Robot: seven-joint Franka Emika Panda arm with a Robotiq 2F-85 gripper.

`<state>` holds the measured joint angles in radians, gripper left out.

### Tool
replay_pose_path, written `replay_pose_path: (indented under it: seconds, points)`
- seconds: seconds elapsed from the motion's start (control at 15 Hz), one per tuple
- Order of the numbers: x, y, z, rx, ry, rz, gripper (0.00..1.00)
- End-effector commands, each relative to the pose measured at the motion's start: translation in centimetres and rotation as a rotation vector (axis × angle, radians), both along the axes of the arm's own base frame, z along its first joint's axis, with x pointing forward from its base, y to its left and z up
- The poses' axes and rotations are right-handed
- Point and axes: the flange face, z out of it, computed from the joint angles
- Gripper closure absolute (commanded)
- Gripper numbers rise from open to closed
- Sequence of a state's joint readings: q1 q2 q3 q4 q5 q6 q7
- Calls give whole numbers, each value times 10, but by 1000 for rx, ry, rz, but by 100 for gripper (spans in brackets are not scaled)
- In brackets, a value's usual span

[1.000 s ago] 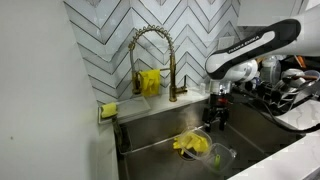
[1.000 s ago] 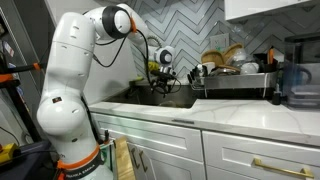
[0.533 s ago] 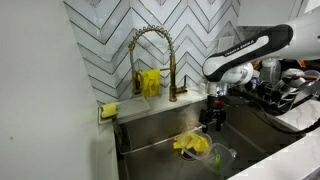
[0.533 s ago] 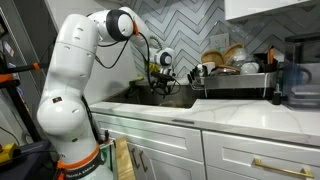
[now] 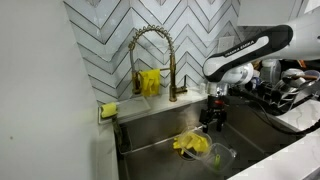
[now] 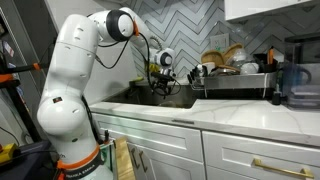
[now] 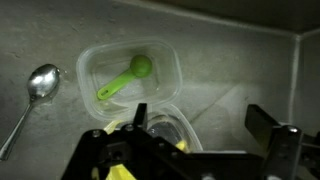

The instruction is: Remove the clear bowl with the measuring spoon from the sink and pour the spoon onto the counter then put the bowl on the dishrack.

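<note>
A clear squarish bowl lies on the sink floor with a green measuring spoon inside it. My gripper is open and empty, hovering above the sink a little to the side of the bowl. In an exterior view the gripper hangs over the sink basin, with a clear bowl near the front. In an exterior view the gripper is at the sink, and the dishrack stands beyond it on the counter.
A metal spoon lies beside the bowl. A round clear container and a yellow cloth lie under the gripper. The brass faucet and a yellow sponge are at the sink's back. The dishrack holds dishes.
The arm has barely moved; the gripper stays open and nothing in the sink has moved.
</note>
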<state>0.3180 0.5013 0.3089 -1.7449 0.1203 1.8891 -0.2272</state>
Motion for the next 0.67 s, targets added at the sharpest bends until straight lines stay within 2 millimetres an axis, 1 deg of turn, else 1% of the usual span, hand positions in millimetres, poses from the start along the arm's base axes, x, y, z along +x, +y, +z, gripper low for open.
replay_pose_path:
  seconds: [0.0, 0.4, 0.53, 0.6]
  points:
    - [-8, -12, -12, -74, -44, -80, 0]
    - [-31, -24, -53, -139, -37, -195, 0]
    - [-35, -26, -64, -158, -51, -239, 0]
    - [-34, -25, -71, -161, -65, -262, 0]
